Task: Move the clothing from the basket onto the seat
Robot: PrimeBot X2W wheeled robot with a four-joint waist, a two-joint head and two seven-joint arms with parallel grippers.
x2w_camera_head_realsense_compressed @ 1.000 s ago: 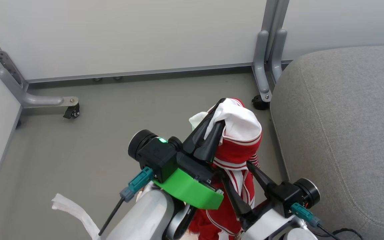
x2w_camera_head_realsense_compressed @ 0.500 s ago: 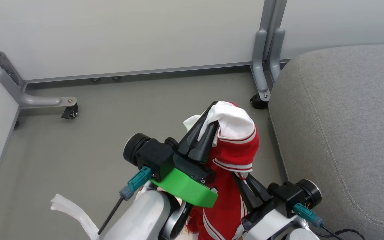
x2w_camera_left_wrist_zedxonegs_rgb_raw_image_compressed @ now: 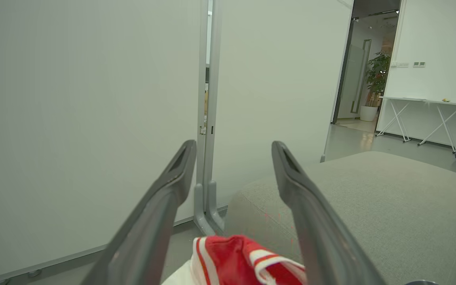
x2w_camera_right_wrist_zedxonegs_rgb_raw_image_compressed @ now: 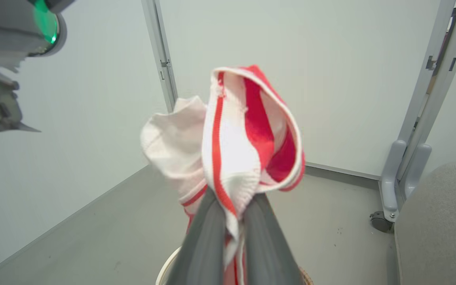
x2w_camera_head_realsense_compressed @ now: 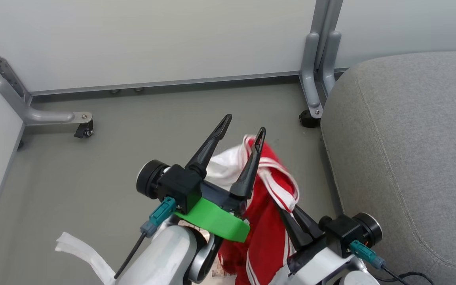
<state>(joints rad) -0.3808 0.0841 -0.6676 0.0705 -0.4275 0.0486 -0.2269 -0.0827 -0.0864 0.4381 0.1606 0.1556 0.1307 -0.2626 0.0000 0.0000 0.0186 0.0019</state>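
In the head view, the left pincer [x2w_camera_head_realsense_compressed: 244,124] stands wide. The red-and-white clothing [x2w_camera_head_realsense_compressed: 269,186] hangs just right of it, nipped by the closed right pincer [x2w_camera_head_realsense_compressed: 287,209] near the grey seat [x2w_camera_head_realsense_compressed: 410,138]. In the left wrist view, the left pincer [x2w_camera_left_wrist_zedxonegs_rgb_raw_image_compressed: 232,148] gapes above the clothing [x2w_camera_left_wrist_zedxonegs_rgb_raw_image_compressed: 244,257], with the seat [x2w_camera_left_wrist_zedxonegs_rgb_raw_image_compressed: 370,206] on the far right. In the right wrist view, the right pincer [x2w_camera_right_wrist_zedxonegs_rgb_raw_image_compressed: 234,200] clamps the clothing [x2w_camera_right_wrist_zedxonegs_rgb_raw_image_compressed: 236,138] aloft over the basket [x2w_camera_right_wrist_zedxonegs_rgb_raw_image_compressed: 164,273] rim.
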